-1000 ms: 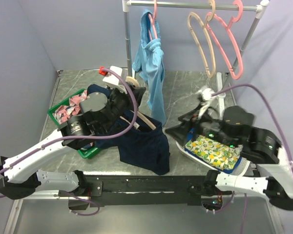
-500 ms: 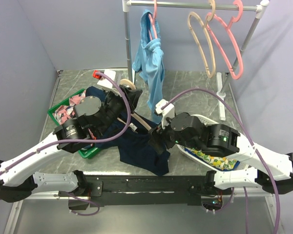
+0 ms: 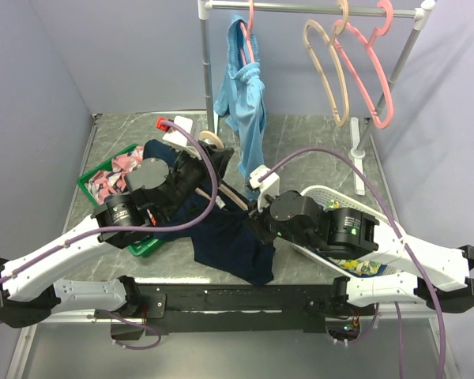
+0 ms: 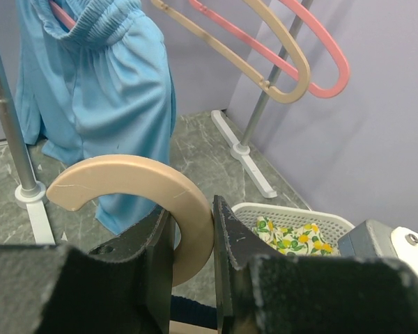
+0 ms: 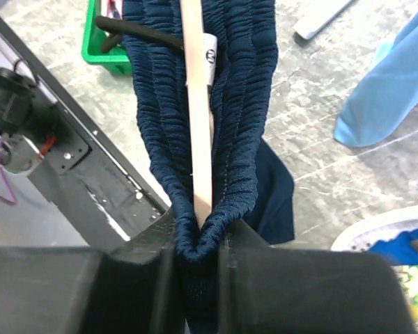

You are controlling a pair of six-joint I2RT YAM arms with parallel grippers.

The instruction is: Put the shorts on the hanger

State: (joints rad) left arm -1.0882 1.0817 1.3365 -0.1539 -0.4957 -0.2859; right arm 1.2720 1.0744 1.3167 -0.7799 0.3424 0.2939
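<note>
The dark navy shorts (image 3: 233,241) hang over the beige hanger (image 3: 235,196) in the middle of the table, with their legs resting on the surface. My left gripper (image 3: 209,154) is shut on the hanger's curved hook (image 4: 125,174), which sits between its fingers (image 4: 193,223). From the right, my right gripper (image 3: 253,221) reaches in. It is shut on the gathered waistband of the shorts (image 5: 240,104) at the tip of the hanger's arm (image 5: 195,104), and the fabric bunches between its jaws (image 5: 198,236).
A clothes rail (image 3: 300,9) at the back carries a light-blue garment (image 3: 245,95), a spare beige hanger (image 3: 328,63) and a pink hanger (image 3: 379,124). A green bin (image 3: 114,178) of clothes is on the left. On the right a white basket (image 3: 340,197) holds lemon-print cloth (image 3: 355,264).
My right arm swung left from over the basket to the shorts, and its jaws closed on the waistband. The left arm kept its grip on the hanger and shifted only slightly.
</note>
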